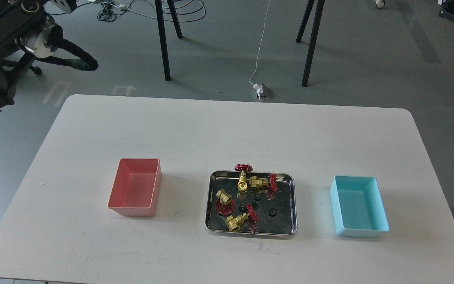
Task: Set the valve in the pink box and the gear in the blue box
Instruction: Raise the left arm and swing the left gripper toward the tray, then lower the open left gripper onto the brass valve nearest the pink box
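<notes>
The robot's left arm is raised at the upper left, off the counter; its hand (83, 64) shows only as a dark tip over the floor, so whether its fingers are spread or pressed together cannot be told. The right hand is out of view. On the white counter (227, 130), a steel tray (294, 205) sits mid-way along the near edge, gathering the parts: four brass valves, one valve (238, 221) nearest the front, and small black gears, one gear (273, 213) lying alone. The pink box (135, 189) waits empty toward the left edge, the blue box (359, 207) empty toward the right, flanking the tray, probably so each arm has a short reach.
</notes>
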